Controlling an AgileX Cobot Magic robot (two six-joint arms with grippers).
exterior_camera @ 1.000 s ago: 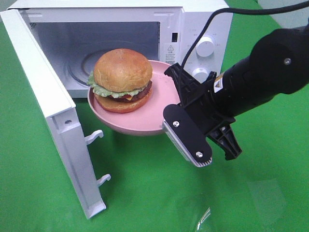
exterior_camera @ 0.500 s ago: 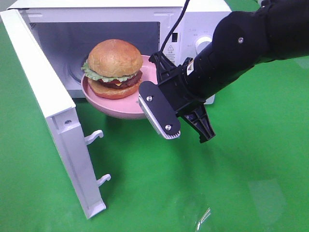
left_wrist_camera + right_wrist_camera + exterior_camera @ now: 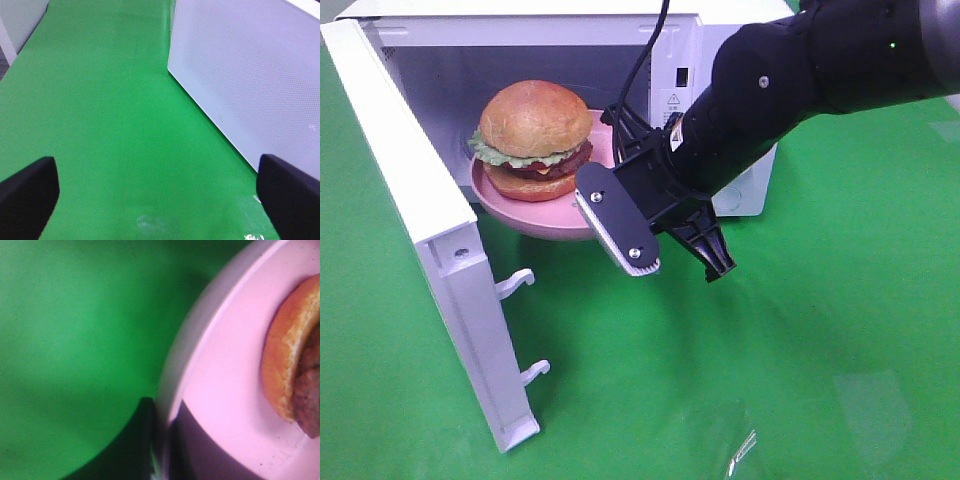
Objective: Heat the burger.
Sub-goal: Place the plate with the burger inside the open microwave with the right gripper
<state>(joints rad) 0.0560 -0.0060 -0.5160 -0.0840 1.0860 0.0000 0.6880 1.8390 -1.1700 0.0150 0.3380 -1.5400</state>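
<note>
The burger (image 3: 533, 138) sits on a pink plate (image 3: 535, 222) held in the air at the mouth of the open white microwave (image 3: 730, 40), its far edge just past the opening. My right gripper (image 3: 604, 190) is shut on the plate's right rim. In the right wrist view the dark fingers (image 3: 134, 445) pinch the pink plate (image 3: 225, 385), with the burger's bun and patty (image 3: 292, 375) close beyond. My left gripper (image 3: 157, 200) is open over the green cloth, empty, beside the microwave door's outer face (image 3: 250, 75); it does not show in the exterior view.
The microwave door (image 3: 415, 220) stands swung out to the left, its two latch hooks (image 3: 515, 282) pointing right. The control knob (image 3: 730, 198) sits behind my right arm. Green cloth (image 3: 800, 380) covers the table all around.
My right arm has carried the plate and burger leftward and farther back, from in front of the opening to its mouth. The left gripper has stayed open.
</note>
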